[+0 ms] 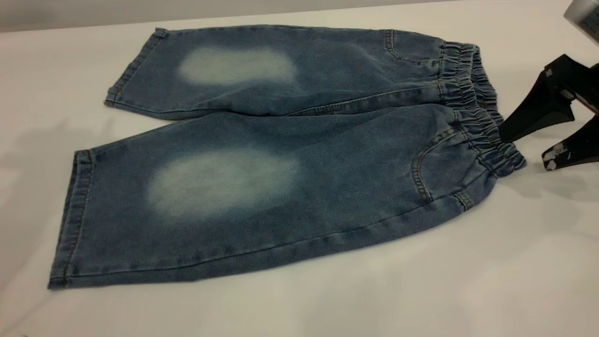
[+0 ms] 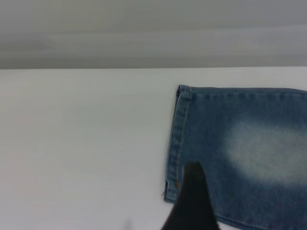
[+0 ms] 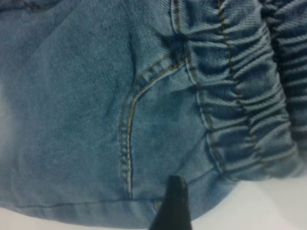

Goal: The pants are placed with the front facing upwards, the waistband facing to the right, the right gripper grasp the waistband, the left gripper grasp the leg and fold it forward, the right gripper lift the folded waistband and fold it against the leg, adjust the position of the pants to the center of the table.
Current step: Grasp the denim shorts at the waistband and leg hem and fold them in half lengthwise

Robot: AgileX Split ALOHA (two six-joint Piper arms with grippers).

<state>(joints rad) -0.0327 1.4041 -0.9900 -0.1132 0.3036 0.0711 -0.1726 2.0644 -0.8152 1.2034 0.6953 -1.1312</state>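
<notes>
The pants (image 1: 281, 154) lie flat and front up on the table (image 1: 468, 281), legs to the left, the ruched waistband (image 1: 472, 103) to the right. My right gripper (image 1: 524, 149) is open at the waistband's near corner, low over the table. One black finger (image 1: 533, 117) touches the band's edge and the other (image 1: 571, 154) stands off the cloth. In the right wrist view a single finger (image 3: 173, 203) hangs over the pocket seam near the waistband (image 3: 240, 96). The left wrist view shows one finger (image 2: 192, 201) of my left gripper (image 2: 235, 191) above a leg hem (image 2: 178, 139). No second finger shows beside it.
White tabletop (image 2: 81, 143) surrounds the pants on all sides, widest in front and to the left of the legs. A grey wall runs behind the table's far edge (image 1: 70, 28). The grey body of the right arm (image 1: 585, 16) shows at the upper right corner.
</notes>
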